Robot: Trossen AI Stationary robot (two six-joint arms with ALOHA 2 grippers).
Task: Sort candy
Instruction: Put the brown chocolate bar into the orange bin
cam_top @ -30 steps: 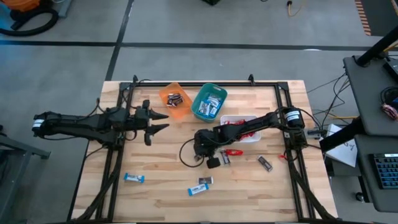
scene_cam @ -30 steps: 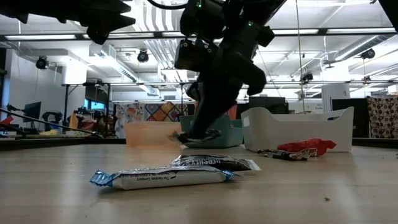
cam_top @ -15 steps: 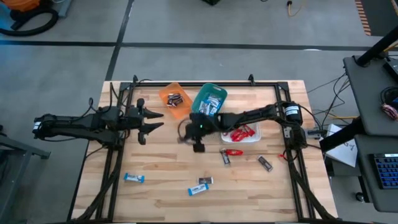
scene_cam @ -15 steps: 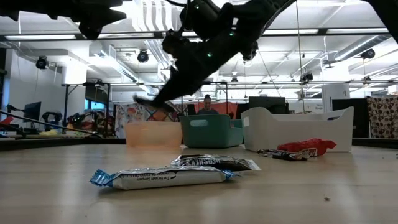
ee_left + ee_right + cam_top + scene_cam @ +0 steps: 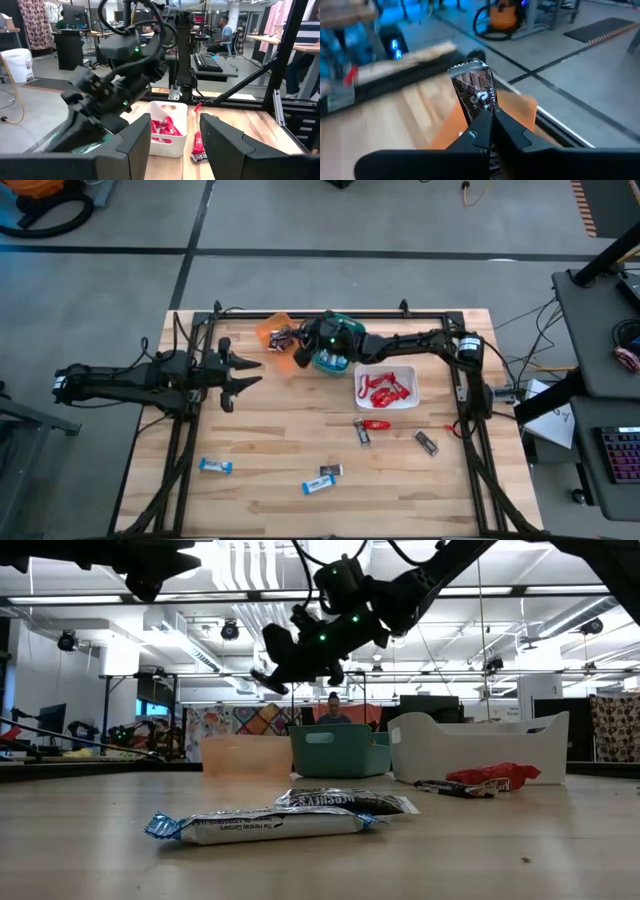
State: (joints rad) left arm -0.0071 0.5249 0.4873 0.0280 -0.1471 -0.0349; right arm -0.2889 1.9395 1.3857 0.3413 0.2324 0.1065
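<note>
Right hand (image 5: pixel 490 131) raised above the table's far side with fingers clamped; left hand (image 5: pixel 245 372) hovers parted

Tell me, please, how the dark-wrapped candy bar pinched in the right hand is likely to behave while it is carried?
The dark candy bar stands straight above the right hand, so it seems fairly stiff. It looks light for its size. Its shiny wrapper may be slippery in that narrow end pinch.
</note>
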